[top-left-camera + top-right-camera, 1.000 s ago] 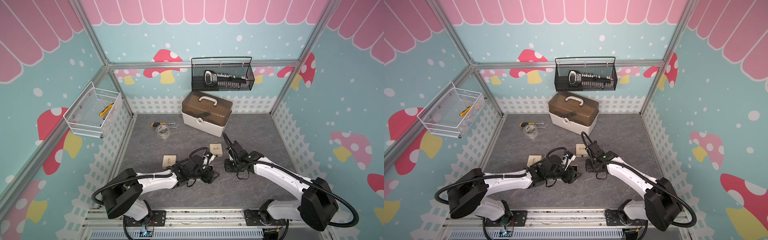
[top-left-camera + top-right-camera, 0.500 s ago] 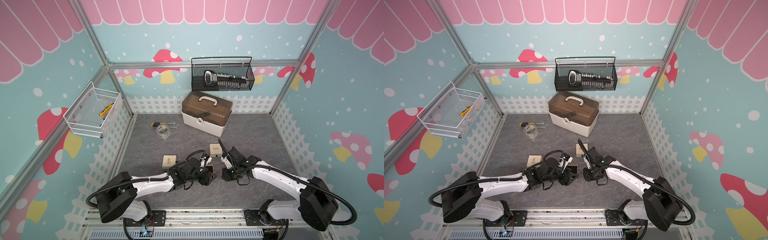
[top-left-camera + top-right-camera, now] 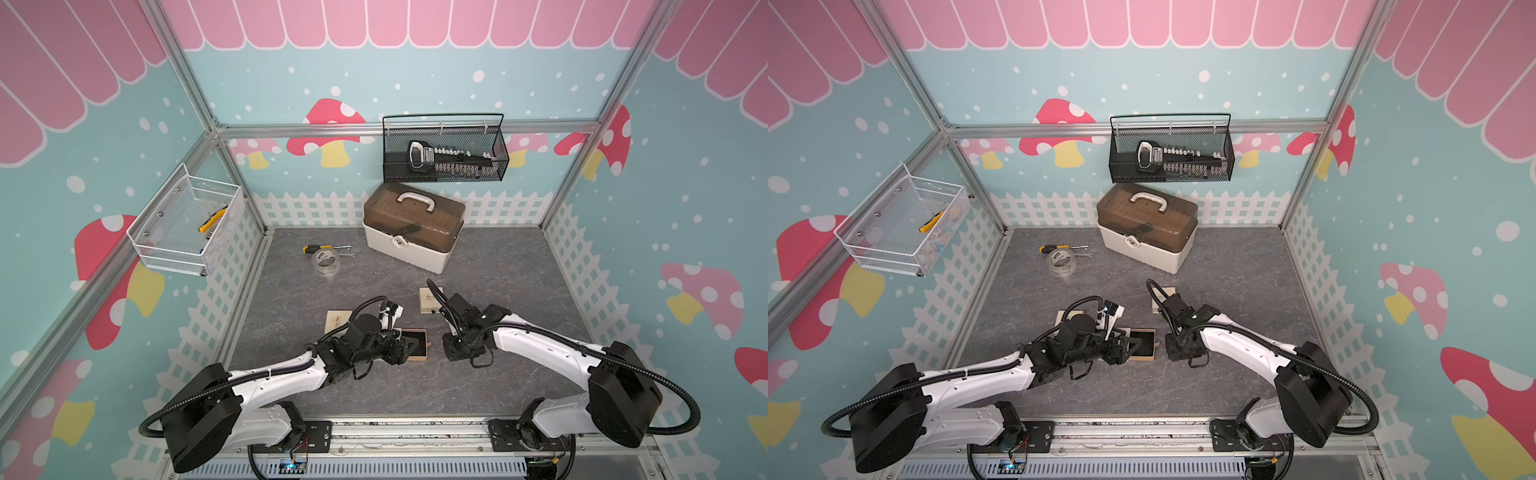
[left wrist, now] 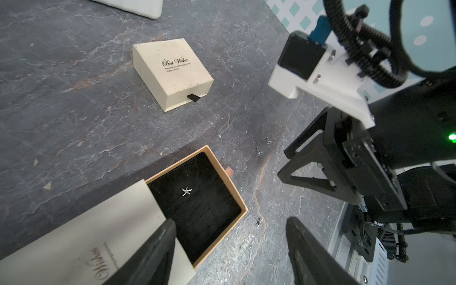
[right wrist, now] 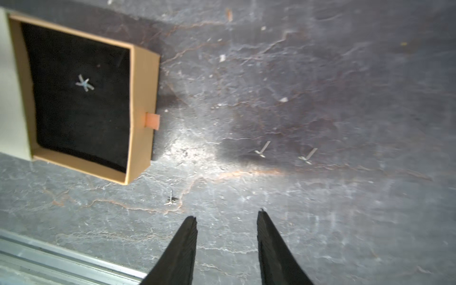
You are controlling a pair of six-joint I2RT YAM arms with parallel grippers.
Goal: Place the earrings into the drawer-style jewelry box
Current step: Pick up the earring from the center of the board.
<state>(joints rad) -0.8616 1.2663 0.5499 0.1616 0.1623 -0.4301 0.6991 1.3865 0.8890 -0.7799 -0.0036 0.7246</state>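
Black fingers (image 5: 182, 246) of the right gripper (image 5: 227, 216) stood apart with nothing between them, tips pointed down at the grey counter (image 5: 345, 74). Contact with the surface could not be determined. A loose earring (image 5: 171, 199) stood on the counter just beside one fingertip, pin raised, between the fingers and the near corner of the drawer (image 5: 144, 81). Two further earrings (image 5: 262, 150) (image 5: 307, 156) lay on their sides farther out on the counter, close together, stems slanted the same way.

The left gripper (image 4: 230, 222) likewise had its fingers apart. One finger (image 4: 153, 251) lay across the edge of the cream sleeve (image 4: 86, 222) where the drawer emerged. The other was over bare counter off the drawer's corner. Whether the first finger pressed on the sleeve could not be determined.

The tan drawer was pulled out of the sleeve, its tab (image 5: 152, 123) facing the right gripper. One star-shaped earring (image 4: 186, 191) lay flat on the black lining inside the drawer, near the middle.

A closed cream box (image 4: 172, 71) printed "Best Wishes" sat apart from the drawer. In both top views a third cream box (image 3: 337, 321) lay beside the left arm. Near the back wall stood a toolbox (image 3: 411, 232), with a tape roll (image 3: 326, 262) and screwdriver (image 3: 318, 248) beside it.
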